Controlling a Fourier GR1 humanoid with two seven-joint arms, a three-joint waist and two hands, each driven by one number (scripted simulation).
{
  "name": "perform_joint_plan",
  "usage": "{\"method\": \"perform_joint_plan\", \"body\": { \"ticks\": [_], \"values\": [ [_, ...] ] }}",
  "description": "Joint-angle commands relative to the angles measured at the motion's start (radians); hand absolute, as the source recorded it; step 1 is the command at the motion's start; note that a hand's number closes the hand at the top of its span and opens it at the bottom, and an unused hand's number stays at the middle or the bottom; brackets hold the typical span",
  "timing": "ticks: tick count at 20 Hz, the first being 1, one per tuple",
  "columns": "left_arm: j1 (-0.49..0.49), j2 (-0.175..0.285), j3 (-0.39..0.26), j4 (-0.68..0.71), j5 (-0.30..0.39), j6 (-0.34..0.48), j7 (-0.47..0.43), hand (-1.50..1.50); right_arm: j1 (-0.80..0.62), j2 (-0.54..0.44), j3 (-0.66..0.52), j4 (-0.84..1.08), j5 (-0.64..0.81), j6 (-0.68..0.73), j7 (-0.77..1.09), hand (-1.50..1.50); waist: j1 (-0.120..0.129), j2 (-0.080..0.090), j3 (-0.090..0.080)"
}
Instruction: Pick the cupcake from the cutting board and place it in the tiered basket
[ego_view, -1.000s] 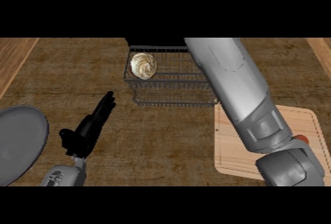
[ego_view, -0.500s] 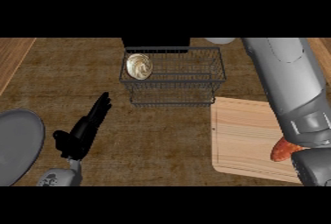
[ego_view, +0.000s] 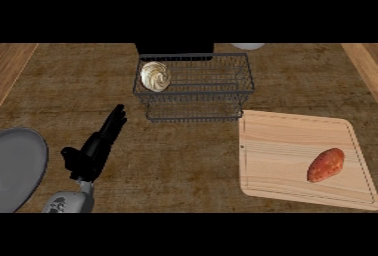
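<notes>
- Cupcake (ego_view: 155, 76) isn't on the board (ego_view: 288, 145). It sits in the basket (ego_view: 214, 93), upper tier, far left end, close to the wire wall. Looks to me like the place step is done.
- Left hand (ego_view: 94, 150): fingers straight, holding nothing, lying over the surface (ego_view: 184, 165) just left of the basket and below it in view. Right hand isn't in view, so you can't tell its state.
- Risk 1: you go back to the board. The only thing there is an orange-red, oblong item, prob. a sweet potato (ego_view: 325, 165). Grab that and you've got the wrong obj.
- Risk 2: left hand swings right and clips the basket. It's a thin-wire frame and likely light, so it could slide or rock and tip the cupcake.
- Risk 3: the plate (ego_view: 18, 165) is near the left forearm, so a careless pull-back may nudge it.
- Materials: cupcake has a pale cream, swirled top and a round shape; can't tell if it's upright or tilted.
- Basket: dark open mesh, two stacked tiers, rectangular.
- Board: light wood, smooth, rounded corners, groove round the edge.
- Surface: brown, coarse grain. Plate: plain grey, round.
</notes>
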Motion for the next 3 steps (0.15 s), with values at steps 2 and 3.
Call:
{"method": "perform_joint_plan", "body": {
  "ticks": [2, 3],
  "values": [
    [0.001, -0.015, -0.005, -0.008, -0.004, 0.009, 0.010, 0.00, 0.170, -0.181, -0.126, -0.058, -0.147, 0.238, -0.075, -1.50, 0.000, 0.002, 0.000],
    [0.051, 0.006, -0.006, -0.034, 0.004, -0.024, -0.025, 0.00, 0.194, -0.211, -0.161, -0.005, -0.170, 0.275, -0.097, -1.50, 0.013, 0.004, 0.000]
  ]
}}
